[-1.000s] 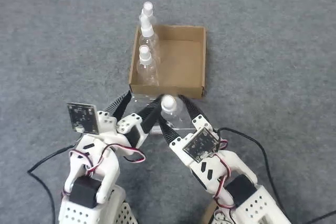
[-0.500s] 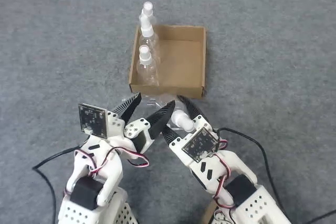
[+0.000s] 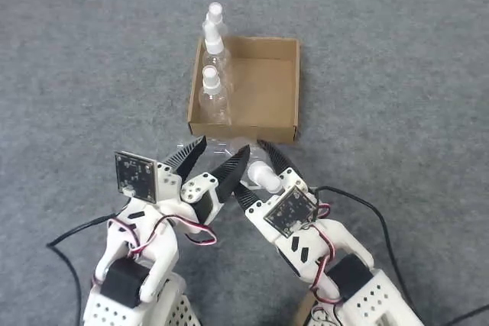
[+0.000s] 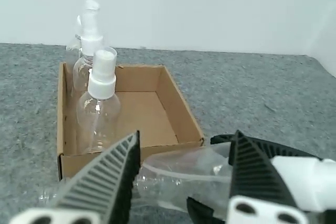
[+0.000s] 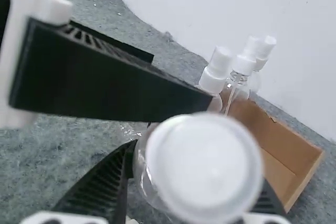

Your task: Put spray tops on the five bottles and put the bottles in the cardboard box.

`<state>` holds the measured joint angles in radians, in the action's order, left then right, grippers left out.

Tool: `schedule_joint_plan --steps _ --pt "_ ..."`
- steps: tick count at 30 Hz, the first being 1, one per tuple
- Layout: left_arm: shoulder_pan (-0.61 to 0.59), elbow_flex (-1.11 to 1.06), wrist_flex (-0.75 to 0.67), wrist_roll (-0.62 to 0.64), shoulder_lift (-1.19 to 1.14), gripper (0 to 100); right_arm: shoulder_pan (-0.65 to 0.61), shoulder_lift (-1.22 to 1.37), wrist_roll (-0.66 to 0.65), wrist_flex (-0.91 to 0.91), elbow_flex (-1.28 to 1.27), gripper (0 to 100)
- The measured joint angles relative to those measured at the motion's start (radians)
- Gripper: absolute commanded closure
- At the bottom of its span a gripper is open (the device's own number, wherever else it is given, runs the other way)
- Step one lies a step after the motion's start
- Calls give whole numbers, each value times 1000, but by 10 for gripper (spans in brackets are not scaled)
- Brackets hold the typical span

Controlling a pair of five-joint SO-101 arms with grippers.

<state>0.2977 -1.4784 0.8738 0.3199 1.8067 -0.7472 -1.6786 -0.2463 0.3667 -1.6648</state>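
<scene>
In the high view a clear bottle (image 3: 243,156) with a white spray top (image 3: 264,176) lies tilted just in front of the cardboard box (image 3: 263,89). My right gripper (image 3: 252,167) is shut on it near the neck. In the right wrist view the spray top (image 5: 203,166) sits between that gripper's (image 5: 202,179) fingers. My left gripper (image 3: 211,159) stands open around the bottle's clear body (image 4: 178,174), its fingers (image 4: 113,174) apart from it. Two capped bottles (image 3: 214,93) (image 3: 216,45) stand inside the box along its left wall.
A third capped bottle (image 3: 215,14) stands at the box's far left corner, whether in or behind it I cannot tell. The box's right half (image 3: 267,82) holds nothing. Grey carpet (image 3: 397,97) spreads on all sides. Cables (image 3: 359,200) trail beside the right arm.
The left gripper has closed somewhat and drawn back a little. The bottle has tipped from upright toward the right arm, which still holds it.
</scene>
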Motion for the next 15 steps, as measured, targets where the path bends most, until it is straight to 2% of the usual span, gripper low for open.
schedule_joint_plan --steps 4,9,15 --pt "-6 3 5 -3 0 750 0 0 0 0 0 866" --pt "-83 6 11 -11 0 755 2 -2 0 0 0 866" --pt "-140 6 12 -11 0 858 2 -2 0 0 -3 866"
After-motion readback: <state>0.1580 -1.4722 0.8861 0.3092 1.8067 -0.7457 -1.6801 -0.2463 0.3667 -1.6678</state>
